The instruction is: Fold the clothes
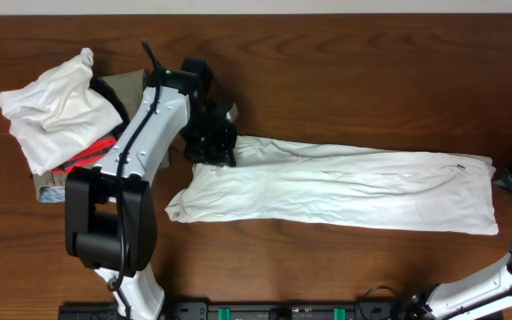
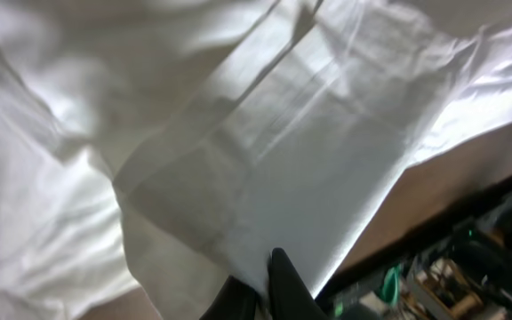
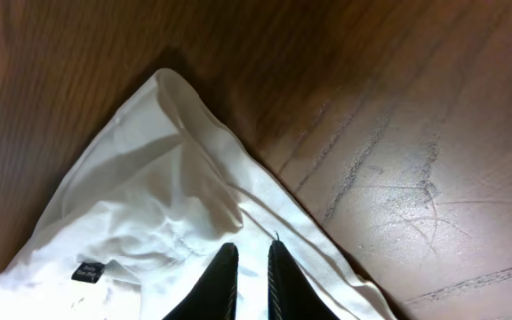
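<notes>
White trousers point(image 1: 345, 187) lie flat, lengthwise across tabletop point(image 1: 372, 71). Your left gripper point(image 1: 212, 149): jaws closed on cloth at leg end. Your right gripper point(image 3: 250, 260): jaws nearly together over waist corner, grip unclear. Expect thin, light, limp cloth that sags and wrinkles. Pinch corners through both layers.

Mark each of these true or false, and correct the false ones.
1. The white trousers lie stretched out lengthwise on the table. True.
2. The left gripper hangs open over bare wood. False: it is shut on the trousers' left end.
3. A pile of other garments sits at the table's left end. True.
4. The trousers are folded into a compact square. False: they lie at full length.
5. The right gripper is at the pile. False: it is at the trousers' right end, by a corner of the cloth.
</notes>
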Action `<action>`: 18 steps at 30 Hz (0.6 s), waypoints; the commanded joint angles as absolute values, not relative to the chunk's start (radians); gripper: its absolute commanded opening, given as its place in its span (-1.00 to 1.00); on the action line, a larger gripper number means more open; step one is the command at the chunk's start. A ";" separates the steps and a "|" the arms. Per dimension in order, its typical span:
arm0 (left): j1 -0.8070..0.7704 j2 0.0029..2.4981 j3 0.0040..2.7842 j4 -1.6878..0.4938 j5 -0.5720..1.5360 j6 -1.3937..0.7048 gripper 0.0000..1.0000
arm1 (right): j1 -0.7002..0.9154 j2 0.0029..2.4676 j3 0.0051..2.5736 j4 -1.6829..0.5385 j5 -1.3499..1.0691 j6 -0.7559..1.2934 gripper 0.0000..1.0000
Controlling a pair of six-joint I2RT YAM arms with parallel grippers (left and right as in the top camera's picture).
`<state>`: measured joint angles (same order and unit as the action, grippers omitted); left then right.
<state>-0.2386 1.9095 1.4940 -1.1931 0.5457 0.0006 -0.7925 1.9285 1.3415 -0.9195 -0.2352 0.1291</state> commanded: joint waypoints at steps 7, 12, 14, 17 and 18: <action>-0.242 1.916 1.475 -1.241 0.537 0.007 -0.23 | -0.784 1.917 1.338 -0.920 -0.240 0.122 -0.75; -0.242 1.916 1.475 -1.240 0.537 0.007 -0.04 | -0.784 1.917 1.338 -0.919 -0.240 0.122 -0.75; -0.242 1.916 1.475 -1.236 0.537 0.007 -0.03 | -0.784 1.917 1.338 -0.918 -0.240 0.122 -0.75; -0.242 1.916 1.475 -1.216 0.537 0.007 -0.02 | -0.784 1.917 1.338 -0.916 -0.241 0.122 -0.74; -0.242 1.916 1.475 -1.206 0.538 0.007 -0.02 | -0.784 1.917 1.338 -0.916 -0.245 0.123 -0.73</action>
